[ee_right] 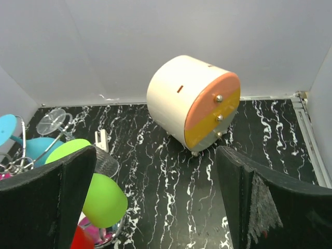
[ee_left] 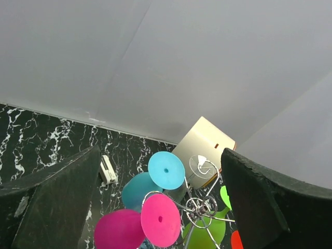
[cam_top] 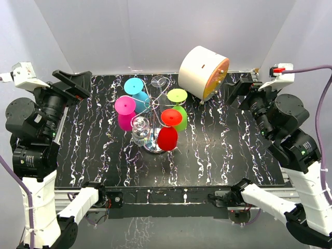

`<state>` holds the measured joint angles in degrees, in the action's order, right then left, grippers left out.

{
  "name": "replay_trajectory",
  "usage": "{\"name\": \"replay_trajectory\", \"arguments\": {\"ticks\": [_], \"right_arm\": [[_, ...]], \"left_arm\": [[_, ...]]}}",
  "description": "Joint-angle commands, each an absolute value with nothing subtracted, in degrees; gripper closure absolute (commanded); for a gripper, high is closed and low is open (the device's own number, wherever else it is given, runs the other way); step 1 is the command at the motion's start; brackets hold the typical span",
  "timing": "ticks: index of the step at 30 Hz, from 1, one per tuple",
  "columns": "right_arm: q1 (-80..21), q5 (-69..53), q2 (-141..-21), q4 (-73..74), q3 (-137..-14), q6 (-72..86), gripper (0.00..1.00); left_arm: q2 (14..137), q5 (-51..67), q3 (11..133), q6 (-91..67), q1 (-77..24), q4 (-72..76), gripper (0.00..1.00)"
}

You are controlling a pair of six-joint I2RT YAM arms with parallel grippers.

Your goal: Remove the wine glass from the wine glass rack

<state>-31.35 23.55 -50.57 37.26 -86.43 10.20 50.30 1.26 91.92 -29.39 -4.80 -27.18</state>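
Room lies open on every side of the wine glass rack (cam_top: 151,108), which stands near the middle of the black marbled table (cam_top: 223,150). You have bare tabletop between the rack and the near edge, and wide strips to its left and right. Behind and to the right of the rack sits a white drum (cam_top: 199,70) with an orange face, tilted and apart from the rack. Six glasses hang bowl-down around the rack's post:
- cyan glass (cam_top: 136,91), back left
- magenta glass (cam_top: 124,111), left
- clear glass (cam_top: 140,129), near left
- red glass (cam_top: 168,134), near right
- green glass (cam_top: 179,111), right
- second clear glass (cam_top: 160,81), at the back

Your left gripper (cam_top: 77,84) hovers well off to the rack's left and your right gripper (cam_top: 239,93) well off to its right. Both have their jaws spread wide and hold nothing.
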Motion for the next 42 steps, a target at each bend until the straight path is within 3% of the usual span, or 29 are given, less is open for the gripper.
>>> {"name": "replay_trajectory", "arguments": {"ticks": [1, 17, 27, 42], "right_arm": [[-30.11, 25.11, -49.95, 38.06, -84.64, 12.59, 0.02], [-25.82, 22.42, -47.35, 36.19, -72.80, 16.43, 0.02], [-24.90, 12.03, -45.90, 27.69, -64.95, 19.73, 0.02], [-24.66, 0.86, -51.78, 14.86, -63.68, 22.92, 0.02]], "left_arm": [[51.00, -0.90, 93.71, -27.97, -5.18, -28.85, 0.01], [51.70, -3.71, 93.32, -25.07, -6.23, -35.57, 0.01], [52.93, -2.61, 94.02, -23.41, -6.61, -40.73, 0.01], [57.69, 11.18, 93.92, -21.76, -6.85, -53.03, 0.01]]}}
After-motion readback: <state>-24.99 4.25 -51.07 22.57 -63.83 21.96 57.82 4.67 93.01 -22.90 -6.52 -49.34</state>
